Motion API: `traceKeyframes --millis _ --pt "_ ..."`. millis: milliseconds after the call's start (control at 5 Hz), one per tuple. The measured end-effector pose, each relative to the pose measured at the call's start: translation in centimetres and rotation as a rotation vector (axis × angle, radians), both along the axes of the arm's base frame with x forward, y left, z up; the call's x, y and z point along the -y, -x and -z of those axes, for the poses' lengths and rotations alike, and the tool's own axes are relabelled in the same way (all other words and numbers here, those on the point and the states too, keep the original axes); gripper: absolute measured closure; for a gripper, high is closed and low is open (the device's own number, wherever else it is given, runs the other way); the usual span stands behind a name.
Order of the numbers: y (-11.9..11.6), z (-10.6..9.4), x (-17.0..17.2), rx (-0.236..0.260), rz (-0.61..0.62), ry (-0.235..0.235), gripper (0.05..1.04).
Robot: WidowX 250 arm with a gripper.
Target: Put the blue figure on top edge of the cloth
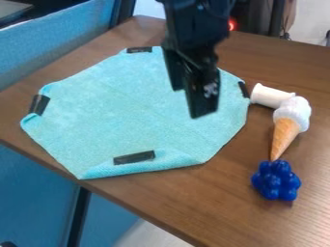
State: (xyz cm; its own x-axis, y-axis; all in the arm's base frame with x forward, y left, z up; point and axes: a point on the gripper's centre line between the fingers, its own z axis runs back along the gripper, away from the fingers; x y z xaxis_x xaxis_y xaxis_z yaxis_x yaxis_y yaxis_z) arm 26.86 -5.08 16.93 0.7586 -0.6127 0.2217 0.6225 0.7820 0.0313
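I see a black robot gripper [189, 103] hanging down over a light blue fuzzy cloth [109, 111]. Its two fingers are apart, let go, with nothing in them. The cloth lies on a brown wooden table [213, 202], and bits of black tape [134, 157] sit at its edges. The shiny dark blue bumpy figure [276, 181] is on the bare wood, off the cloth, to the right as I look. It is right by the pointy end of a toy ice cream cone [285, 137] with a white top. A white round tube [270, 96] lies between that white top and the cloth
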Motion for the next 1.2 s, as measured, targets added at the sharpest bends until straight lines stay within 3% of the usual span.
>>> traceKeyframes --millis 200,400,600,1200 --pt "0.1 2.0 1.3 0.028 -0.027 0.062 0.082" --pt "0.2 3.4 3.3 0.093 -0.043 0.097 0.082" --pt "0.0 3.4 5.2 0.146 -0.036 0.119 0.082" --pt "-1.2 4.5 6.9 0.14 -0.018 0.12 0.083"
